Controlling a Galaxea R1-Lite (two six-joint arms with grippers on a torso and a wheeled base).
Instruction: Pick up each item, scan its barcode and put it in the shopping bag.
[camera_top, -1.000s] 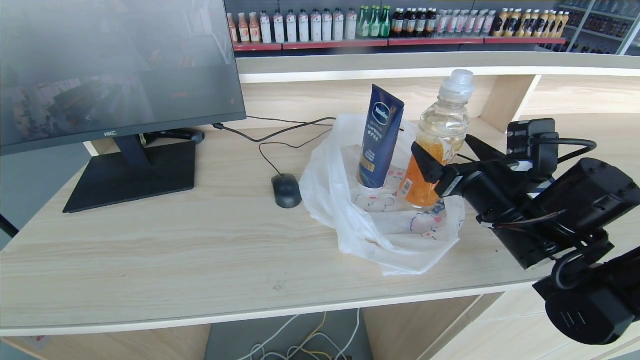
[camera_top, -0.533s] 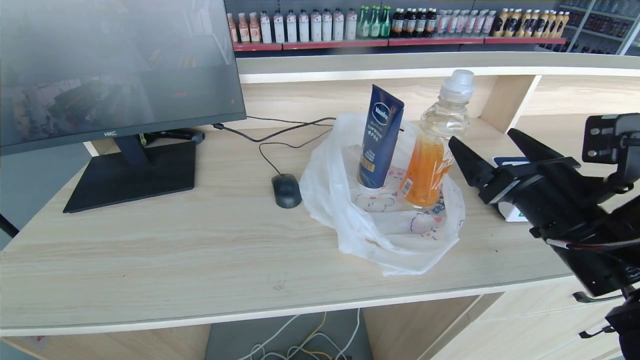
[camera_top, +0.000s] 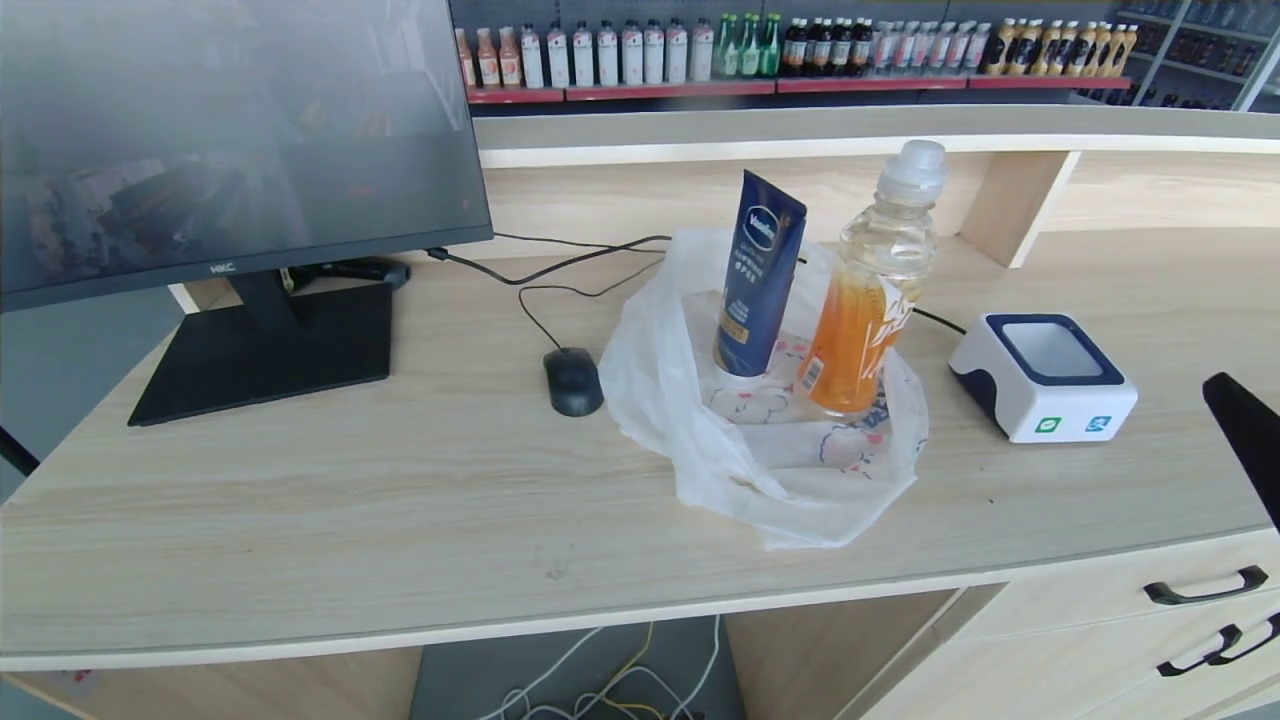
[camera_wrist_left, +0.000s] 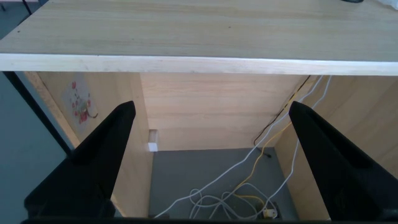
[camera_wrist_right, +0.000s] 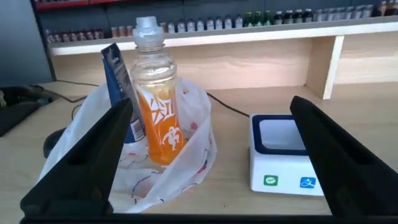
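A white plastic shopping bag lies open on the wooden counter. Inside it stand a dark blue tube and an orange drink bottle, side by side and upright. The white barcode scanner sits to the bag's right. My right gripper is open and holds nothing, well back from the bottle, the bag and the scanner. One of its fingers shows at the right edge of the head view. My left gripper is open, low in front of the counter's front edge.
A monitor on a black stand fills the back left, with a mouse and its cables beside the bag. Drawer handles sit under the counter at right. Loose cables lie on the floor below. A raised ledge runs behind.
My right gripper moved away from the orange bottle and drew back to the right, almost out of the head view. The bottle stays standing in the bag, and the scanner is now uncovered.
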